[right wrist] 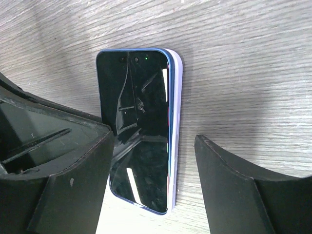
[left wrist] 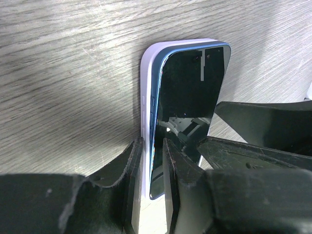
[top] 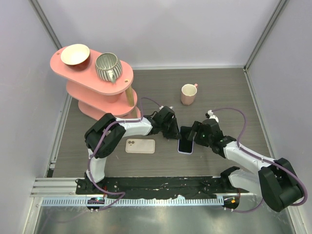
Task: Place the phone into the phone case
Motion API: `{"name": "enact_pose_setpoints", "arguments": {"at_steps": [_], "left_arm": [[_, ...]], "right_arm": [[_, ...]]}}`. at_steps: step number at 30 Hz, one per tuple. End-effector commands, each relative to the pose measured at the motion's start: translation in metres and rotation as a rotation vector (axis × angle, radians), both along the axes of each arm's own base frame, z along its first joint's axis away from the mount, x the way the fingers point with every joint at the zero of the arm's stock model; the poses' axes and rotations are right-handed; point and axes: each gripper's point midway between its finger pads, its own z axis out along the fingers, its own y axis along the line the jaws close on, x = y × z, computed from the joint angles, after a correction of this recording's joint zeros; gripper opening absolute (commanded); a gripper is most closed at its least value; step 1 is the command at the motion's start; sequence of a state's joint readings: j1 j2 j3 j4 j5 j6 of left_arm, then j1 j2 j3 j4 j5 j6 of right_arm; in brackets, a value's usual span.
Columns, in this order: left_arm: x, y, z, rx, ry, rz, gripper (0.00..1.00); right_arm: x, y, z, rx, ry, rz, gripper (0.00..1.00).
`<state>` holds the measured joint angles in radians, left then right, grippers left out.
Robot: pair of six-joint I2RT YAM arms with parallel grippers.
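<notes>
phone [right wrist: 141, 131] on table [right wrist: 243, 48] centre, in lavender phone case [left wrist: 146, 87], edge seemingly proud; left gripper [left wrist: 152, 148] pinches both together; right gripper [right wrist: 153, 136] spread, straddling, untouching; rigid slick glass (case rim probably flexes); press edges.

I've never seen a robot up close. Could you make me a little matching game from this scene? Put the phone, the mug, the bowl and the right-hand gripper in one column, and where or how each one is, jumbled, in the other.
Things
1. phone
2. pink mug
3. bowl
4. right gripper

Place or state
A. on the top tier of the pink shelf
B. open, fingers wide apart with the phone between them
C. on the table, resting in a lilac case
D. upright on the table, beyond the arms

Pairs: 1-C, 2-D, 3-A, 4-B
</notes>
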<state>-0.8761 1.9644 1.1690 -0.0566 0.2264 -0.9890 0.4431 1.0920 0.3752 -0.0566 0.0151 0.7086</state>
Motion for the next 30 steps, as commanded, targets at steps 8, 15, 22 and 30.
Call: {"name": "enact_pose_setpoints", "arguments": {"at_steps": [8, 15, 22, 30], "left_arm": [[-0.014, 0.003, -0.016, 0.003, 0.052, 0.002, 0.24], [-0.015, 0.002, -0.018, -0.004, 0.063, 0.008, 0.24], [-0.016, 0.006, -0.018, 0.005, 0.056, 0.015, 0.24], [-0.017, 0.0, -0.017, 0.0, 0.049, 0.004, 0.24]], "right_arm": [[0.011, 0.03, 0.019, 0.098, -0.067, 0.12, 0.8], [0.009, 0.047, 0.049, 0.172, -0.121, 0.231, 0.83], [0.01, 0.059, 0.096, 0.375, -0.229, 0.278, 0.84], [0.007, 0.058, 0.07, 0.42, -0.163, 0.264, 0.84]]}}
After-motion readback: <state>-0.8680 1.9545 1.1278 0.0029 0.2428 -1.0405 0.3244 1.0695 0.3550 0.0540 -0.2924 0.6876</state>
